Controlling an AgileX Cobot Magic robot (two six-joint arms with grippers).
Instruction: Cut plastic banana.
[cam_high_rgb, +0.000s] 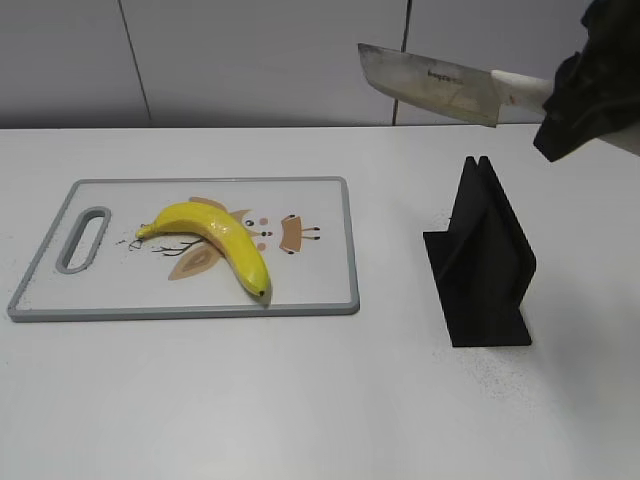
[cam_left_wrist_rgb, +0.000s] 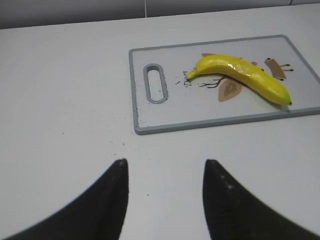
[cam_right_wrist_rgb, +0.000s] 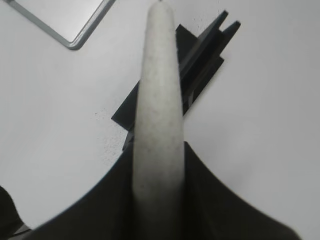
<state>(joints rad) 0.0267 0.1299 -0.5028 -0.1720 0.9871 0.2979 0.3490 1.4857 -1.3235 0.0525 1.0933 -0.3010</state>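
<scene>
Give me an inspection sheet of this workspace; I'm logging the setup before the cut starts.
Surface: white table, a few dark specks near the board and stand.
Job's things: yellow banana lying whole on the grey-rimmed cutting board; knife held in the air, above and to the right of the board.
Clutter: black knife stand upright, its slot vacant, right of the board.
Grippers: right gripper shut on the knife's handle; left gripper open, holding nothing, short of the board.
Cables: nothing seen.
Surroundings: pale panelled wall behind the table.
</scene>
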